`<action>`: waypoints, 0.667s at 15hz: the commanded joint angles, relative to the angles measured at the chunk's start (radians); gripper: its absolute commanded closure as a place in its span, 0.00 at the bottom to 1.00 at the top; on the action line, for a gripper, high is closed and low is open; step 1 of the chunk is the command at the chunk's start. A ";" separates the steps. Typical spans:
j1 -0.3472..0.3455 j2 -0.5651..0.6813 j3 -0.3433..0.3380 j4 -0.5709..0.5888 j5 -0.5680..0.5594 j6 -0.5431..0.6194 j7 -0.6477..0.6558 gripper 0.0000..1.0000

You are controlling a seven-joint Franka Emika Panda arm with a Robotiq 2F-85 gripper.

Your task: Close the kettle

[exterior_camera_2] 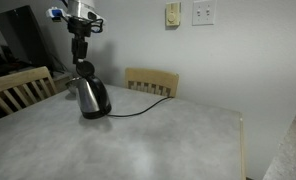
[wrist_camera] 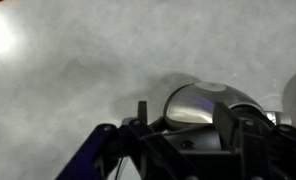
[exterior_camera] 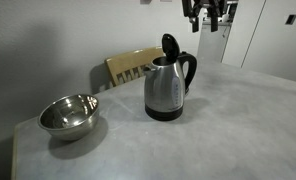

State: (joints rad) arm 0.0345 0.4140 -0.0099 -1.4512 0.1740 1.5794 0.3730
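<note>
The steel kettle [exterior_camera: 165, 90] stands on its black base in the middle of the grey table [exterior_camera: 228, 120]. Its black lid [exterior_camera: 170, 45] is tipped up and open, next to the black loop handle [exterior_camera: 191, 68]. My gripper [exterior_camera: 209, 14] hangs well above it and touches nothing. In an exterior view the gripper [exterior_camera_2: 80, 45] is straight over the kettle [exterior_camera_2: 88, 97]. In the wrist view the kettle's shiny body [wrist_camera: 193, 105] shows below, between my two fingers, which stand apart around the gripper [wrist_camera: 185, 106] with nothing held.
A wide steel bowl [exterior_camera: 69, 115] sits near the table's edge. A wooden chair [exterior_camera: 133, 65] stands behind the kettle, and another chair [exterior_camera_2: 18, 88] is at the table's side. The kettle's cord [exterior_camera_2: 138, 108] runs across the table toward a chair [exterior_camera_2: 151, 82].
</note>
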 commanded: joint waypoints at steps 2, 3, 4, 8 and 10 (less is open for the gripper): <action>0.013 0.045 0.018 0.017 0.019 0.003 -0.032 0.69; 0.023 0.054 0.019 0.020 0.006 0.013 -0.033 0.76; 0.032 0.059 0.021 0.020 -0.002 0.027 -0.033 0.82; 0.057 0.070 0.025 0.021 -0.020 0.120 -0.052 1.00; 0.062 0.073 0.024 0.021 -0.022 0.164 -0.061 1.00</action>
State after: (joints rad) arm 0.0965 0.4741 0.0104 -1.4449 0.1668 1.6948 0.3426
